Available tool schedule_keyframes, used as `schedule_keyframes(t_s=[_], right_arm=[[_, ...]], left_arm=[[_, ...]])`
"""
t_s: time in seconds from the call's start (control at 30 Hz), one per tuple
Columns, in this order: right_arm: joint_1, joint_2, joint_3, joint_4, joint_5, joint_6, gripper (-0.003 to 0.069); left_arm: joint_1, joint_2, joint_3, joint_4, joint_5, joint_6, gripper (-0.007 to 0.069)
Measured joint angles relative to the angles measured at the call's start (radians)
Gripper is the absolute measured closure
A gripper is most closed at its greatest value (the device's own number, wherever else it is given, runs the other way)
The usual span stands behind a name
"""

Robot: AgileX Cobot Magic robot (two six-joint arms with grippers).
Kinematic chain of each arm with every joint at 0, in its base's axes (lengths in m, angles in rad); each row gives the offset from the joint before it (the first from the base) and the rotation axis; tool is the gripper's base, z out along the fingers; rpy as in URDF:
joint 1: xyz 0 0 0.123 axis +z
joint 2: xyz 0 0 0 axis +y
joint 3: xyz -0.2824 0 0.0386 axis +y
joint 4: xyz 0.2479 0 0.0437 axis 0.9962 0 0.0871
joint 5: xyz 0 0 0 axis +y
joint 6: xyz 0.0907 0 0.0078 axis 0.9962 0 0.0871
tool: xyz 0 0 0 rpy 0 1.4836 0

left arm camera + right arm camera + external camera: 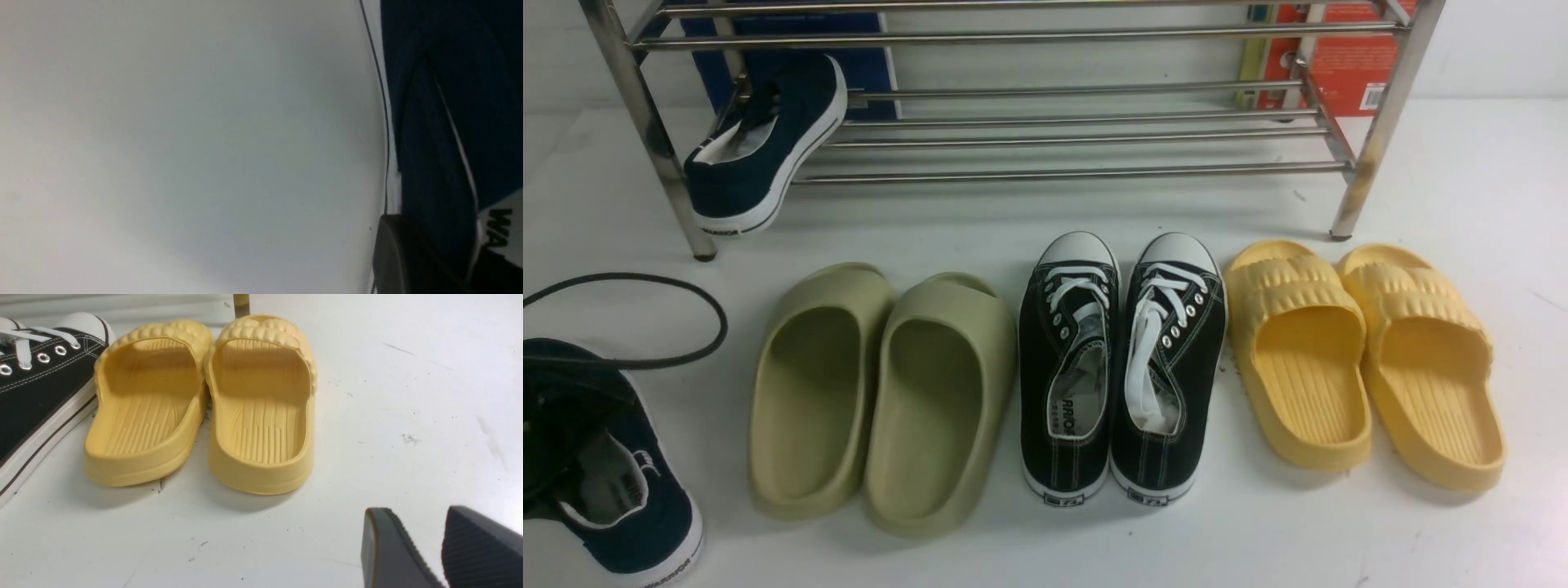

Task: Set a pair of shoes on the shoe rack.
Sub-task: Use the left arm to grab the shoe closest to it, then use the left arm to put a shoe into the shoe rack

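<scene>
Front view, nearest item: one navy slip-on sneaker (645, 498) lies on the white surface (1486, 204) at the robot's near left, heel toward the camera. Left wrist view shows the left gripper (437, 253) clamped on this sneaker's side wall, with one finger (392, 253) outside the canvas and the white lining on the inner side. A black cable (715, 327) on the left arm loops in the air above the surface.

Right wrist view: the right gripper (425, 526) hovers low over bare surface, fingers apart and holding nothing.

Middle row, left to right: olive slides (931, 408), black lace-up sneakers (1168, 367), yellow slides (1298, 359). Each pair stands side by side, toes toward the rack.

Farthest: the steel shoe rack (1376, 139). The second navy slip-on sneaker (768, 147) sits at the left end of its lower tier, tilted, toe up on the rails and heel hanging over the front rail beside the left front leg.
</scene>
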Motion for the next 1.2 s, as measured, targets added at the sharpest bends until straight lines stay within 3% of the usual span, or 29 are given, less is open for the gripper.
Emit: schedule_keyframes(t_s=[0.2,0.3,0.43,0.53,0.63,0.83,0.93,1.2], right_arm=[[0.0,0.0,0.0,0.0,0.0,0.0,0.0419],[0.0,0.0,0.0,0.0,0.0,0.0,0.0419],[0.0,0.0,0.0,0.0,0.0,0.001,0.0419],[0.0,0.0,0.0,0.0,0.0,0.001,0.0419],[0.0,0.0,0.0,0.0,0.0,0.001,0.0419],[0.0,0.0,0.0,0.0,0.0,0.001,0.0419],[0.0,0.0,0.0,0.0,0.0,0.001,0.0419],[0.0,0.0,0.0,0.0,0.0,0.001,0.0419]], left_arm=[[0.0,-0.216,0.006,-0.104,0.175,0.187,0.0627],[0.0,-0.33,0.006,-0.22,0.237,0.277,0.0627],[0.0,-0.446,0.006,-0.456,0.264,0.545,0.0627],[0.0,-0.43,-0.018,-0.62,0.288,0.693,0.0627],[-0.035,-0.367,-0.078,-0.678,0.297,0.78,0.0627],[-0.193,-0.208,-0.238,-0.625,0.241,0.754,0.0627],[-0.27,-0.08,-0.384,-0.529,0.209,0.66,0.0627],[-0.324,0.192,-0.675,-0.364,0.2,0.506,0.0627]])
